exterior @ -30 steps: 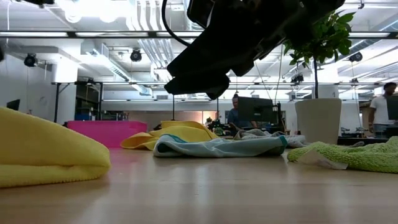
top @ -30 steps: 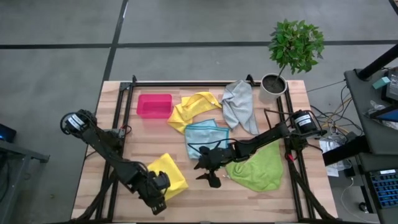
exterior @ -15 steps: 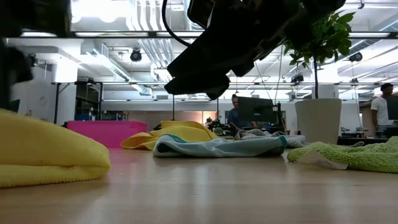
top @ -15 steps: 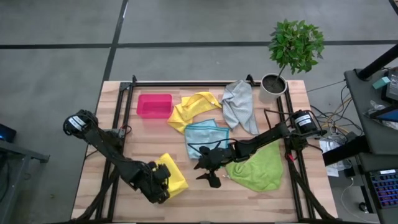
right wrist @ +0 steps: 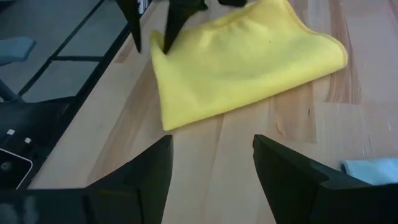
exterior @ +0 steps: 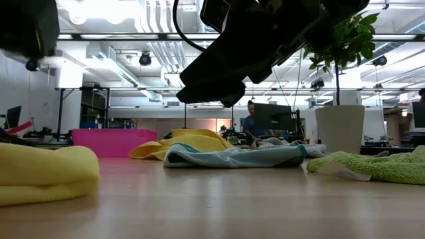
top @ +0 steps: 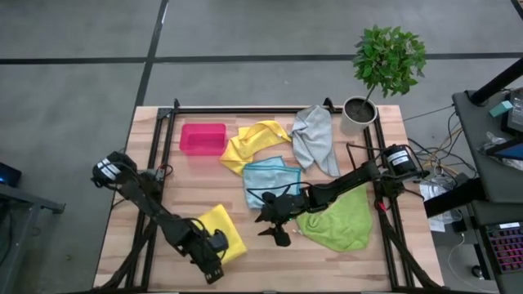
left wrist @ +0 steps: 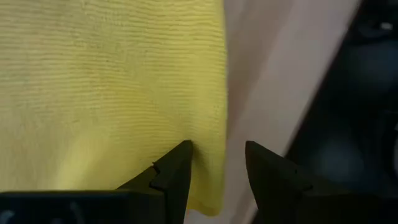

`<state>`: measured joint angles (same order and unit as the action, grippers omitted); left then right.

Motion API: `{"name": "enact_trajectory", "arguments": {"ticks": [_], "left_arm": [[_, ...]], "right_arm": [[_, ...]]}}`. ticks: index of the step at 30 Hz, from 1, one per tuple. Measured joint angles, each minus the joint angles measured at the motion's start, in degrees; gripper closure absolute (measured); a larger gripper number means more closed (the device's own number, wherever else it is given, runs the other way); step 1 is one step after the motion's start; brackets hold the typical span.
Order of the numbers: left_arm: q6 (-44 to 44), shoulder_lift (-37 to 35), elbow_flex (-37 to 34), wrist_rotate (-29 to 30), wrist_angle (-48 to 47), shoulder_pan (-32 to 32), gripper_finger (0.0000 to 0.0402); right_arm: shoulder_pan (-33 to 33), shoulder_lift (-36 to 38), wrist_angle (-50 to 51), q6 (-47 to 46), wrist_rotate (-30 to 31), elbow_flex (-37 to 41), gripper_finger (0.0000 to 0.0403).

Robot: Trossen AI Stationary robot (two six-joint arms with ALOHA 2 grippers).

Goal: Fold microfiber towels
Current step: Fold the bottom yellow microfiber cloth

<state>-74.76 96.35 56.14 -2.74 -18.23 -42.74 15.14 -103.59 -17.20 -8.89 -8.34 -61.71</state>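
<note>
Left edge of worktop (top: 188,184): left tool (top: 214,260) sits low at the near-left corner, right over the near edge of the folded yellow towel (top: 225,232). A second ago that towel lay wider and puffier; now it reads narrower from above and, seen from table height (exterior: 46,174), flatter and pulled back leftward. Judgement: the fold on this towel has just been pressed or tidied, so it looks close to finished.

Left wrist view: fingers (left wrist: 174,171) stand parted with a clear gap. One tip rests on the yellow cloth's edge, the other over bare wood. No cloth visibly pinched; tool looks empty.

Further back, left of centre: pink bin (top: 202,138), untouched. Beside it the second yellow towel (top: 255,141), crumpled, unfolded.

Centre: light blue towel (top: 270,179), loosely heaped. Right tool (top: 278,231) hovers just in front of it, above the wood, unmoved over the last second. Its wrist view shows fingers (right wrist: 289,168) wide apart, nothing between them, looking across at the folded yellow towel.

Right of centre: grey towel (top: 315,137) at the back, draped and rumpled; lime green towel (top: 338,218) spread under the right arm. Potted plant (top: 384,67) at the far right corner.

Four towels appear still to be folded.
</note>
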Motion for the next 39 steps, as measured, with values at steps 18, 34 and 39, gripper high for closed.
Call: {"name": "enact_trajectory", "arguments": {"ticks": [18, 34, 39], "left_arm": [[-25.5, -14.9, -2.0, 6.1, -34.5, 0.2, 0.0266], [-26.8, -11.1, -3.2, 7.7, -35.1, 4.2, 0.0265], [-26.8, -10.3, -3.2, 7.6, -35.3, 4.2, 0.0266]], "right_arm": [[0.0, 0.0, 0.5, 2.8, 0.1, 0.1, 0.0193], [0.0, 0.0, 0.4, 3.8, 0.9, 0.1, 0.0193], [0.0, 0.0, 0.4, 3.6, 0.9, 0.1, 0.0193]]}}
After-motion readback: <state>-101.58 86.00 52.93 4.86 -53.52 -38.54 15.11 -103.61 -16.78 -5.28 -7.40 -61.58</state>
